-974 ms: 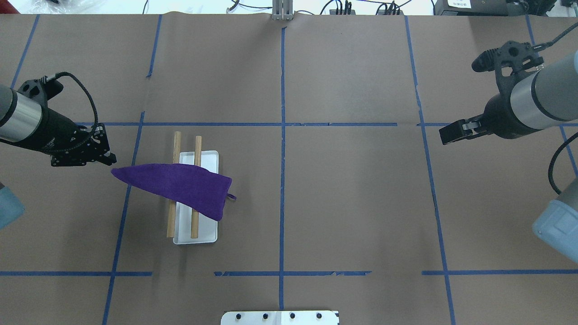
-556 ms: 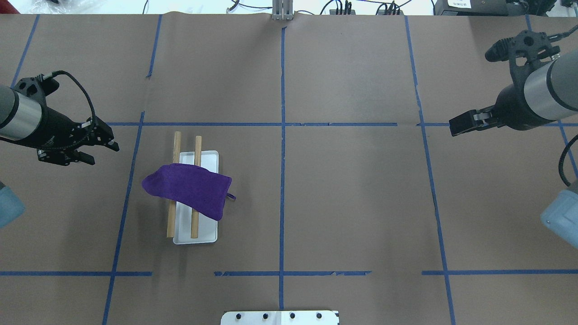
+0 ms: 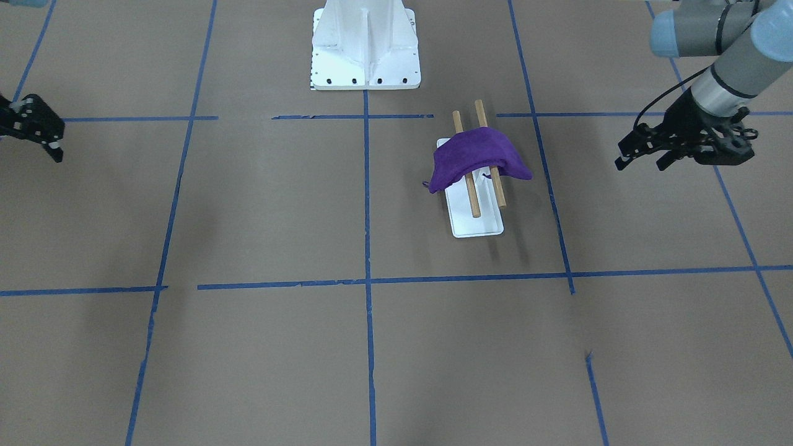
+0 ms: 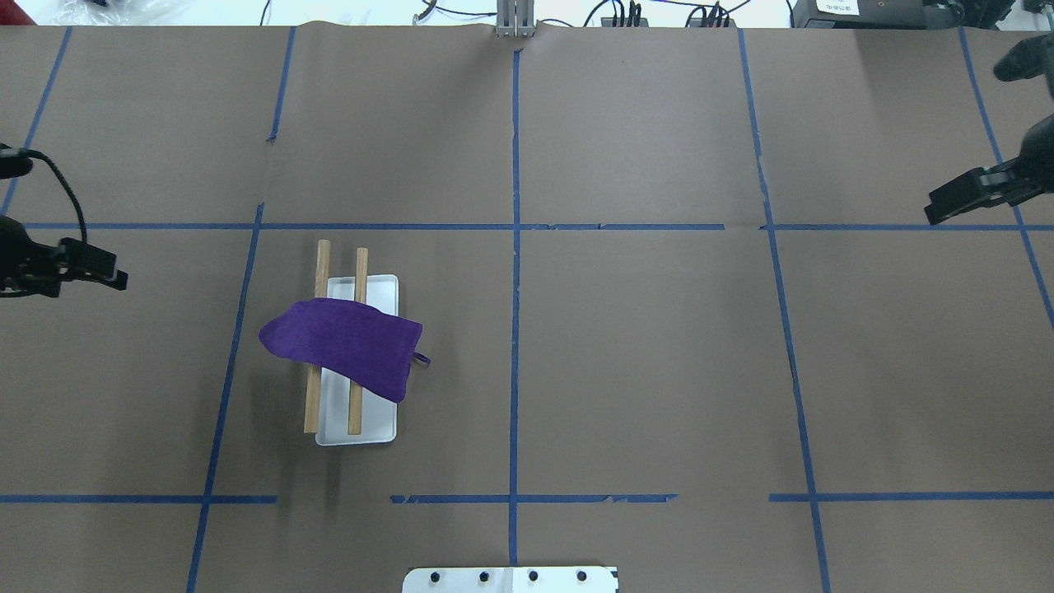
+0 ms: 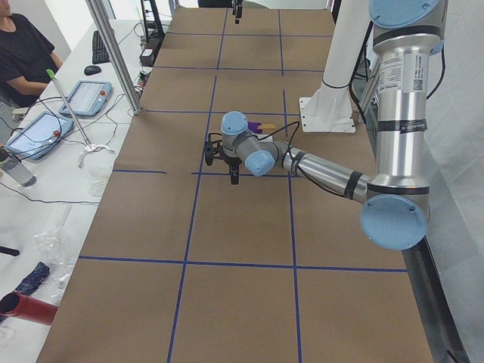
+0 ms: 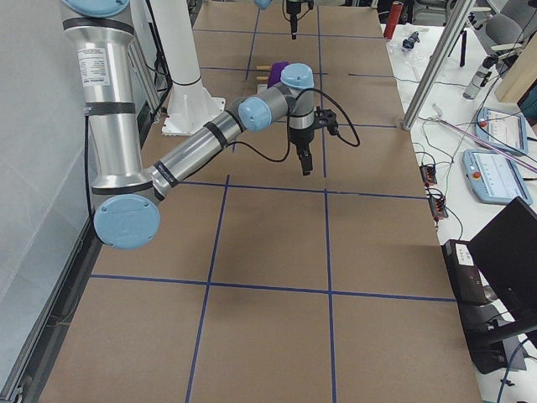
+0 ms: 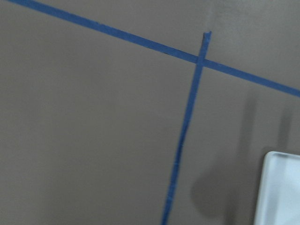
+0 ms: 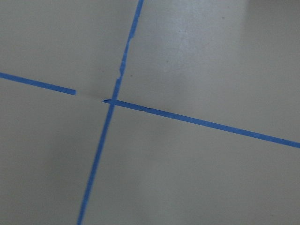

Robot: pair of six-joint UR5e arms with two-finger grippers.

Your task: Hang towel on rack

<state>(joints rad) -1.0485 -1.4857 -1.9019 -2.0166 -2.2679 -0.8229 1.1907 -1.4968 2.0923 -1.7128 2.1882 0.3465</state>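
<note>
Brown paper covers the table (image 4: 659, 371). Far left, the left gripper (image 3: 639, 163) hangs spread open and empty. Left of centre, the purple towel (image 4: 342, 346) drapes crookedly over the rack (image 4: 379, 288). Far right, the right gripper (image 4: 940, 212) is open and empty. Lopsided cloth could slide off.

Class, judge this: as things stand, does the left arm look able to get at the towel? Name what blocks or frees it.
Probably yes. The towel lies draped over the rack, with only bare table between it and the left arm, whose jaws stand open. Nothing blocks the way.
</note>
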